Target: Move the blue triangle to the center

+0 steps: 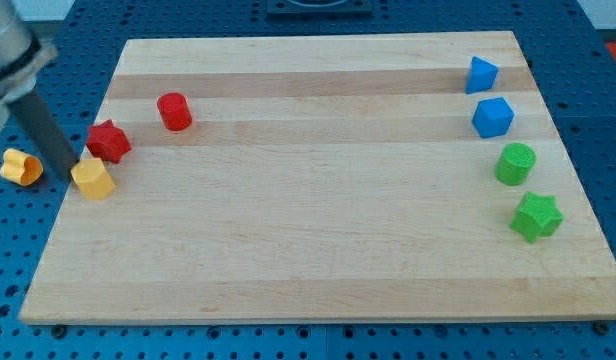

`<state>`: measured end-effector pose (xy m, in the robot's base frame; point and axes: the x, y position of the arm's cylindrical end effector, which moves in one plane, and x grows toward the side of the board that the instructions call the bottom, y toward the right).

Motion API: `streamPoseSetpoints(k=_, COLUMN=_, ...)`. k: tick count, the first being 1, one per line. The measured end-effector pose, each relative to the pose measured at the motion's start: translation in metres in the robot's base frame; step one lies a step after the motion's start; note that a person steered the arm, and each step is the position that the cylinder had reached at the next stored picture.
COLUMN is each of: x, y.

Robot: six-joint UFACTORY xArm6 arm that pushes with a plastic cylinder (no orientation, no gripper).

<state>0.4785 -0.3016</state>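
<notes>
My tip (72, 168) had no claw to open or close; it was a bare rod, holding nothing, its end touching the yellow block (92, 178) at the wooden board's (308, 250) left edge. The blue triangle (481, 74) sat at the board's top right corner, well apart from it.

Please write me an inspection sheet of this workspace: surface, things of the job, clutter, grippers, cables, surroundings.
Surface: pale wooden board, middle bare.
Job's things: blue triangle block at the view's top right corner, far from the centre.
Clutter: blue cube block, green cylinder block and green star block down the right edge; red cylinder block, red star block and yellow hexagon block at the left; a yellow block off the board.
Grippers: none; my tip beside the yellow hexagon block.
Cables: nothing seen.
Surroundings: blue perforated table.
</notes>
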Motion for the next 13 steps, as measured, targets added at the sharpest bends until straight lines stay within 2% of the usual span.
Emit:
streamPoseSetpoints(k=1, x=0.011, y=-0.003)
streamPoseSetpoints(k=2, x=0.003, y=0.048)
streamPoseSetpoints(k=3, x=-0.018, y=0.063)
streamPoseSetpoints(k=4, x=-0.018, y=0.078)
streamPoseSetpoints(k=5, x=-0.013, y=0.194)
streamPoseSetpoints(k=6, x=-0.043, y=0.262)
streamPoseSetpoints(k=7, x=-0.099, y=0.316)
streamPoseSetpoints(k=8, x=-0.125, y=0.355)
streamPoseSetpoints(k=10, x=-0.228, y=0.406)
streamPoseSetpoints(k=11, x=-0.277, y=0.521)
streamPoseSetpoints(k=12, x=-0.275, y=0.646)
streamPoseSetpoints(k=13, x=-0.236, y=0.623)
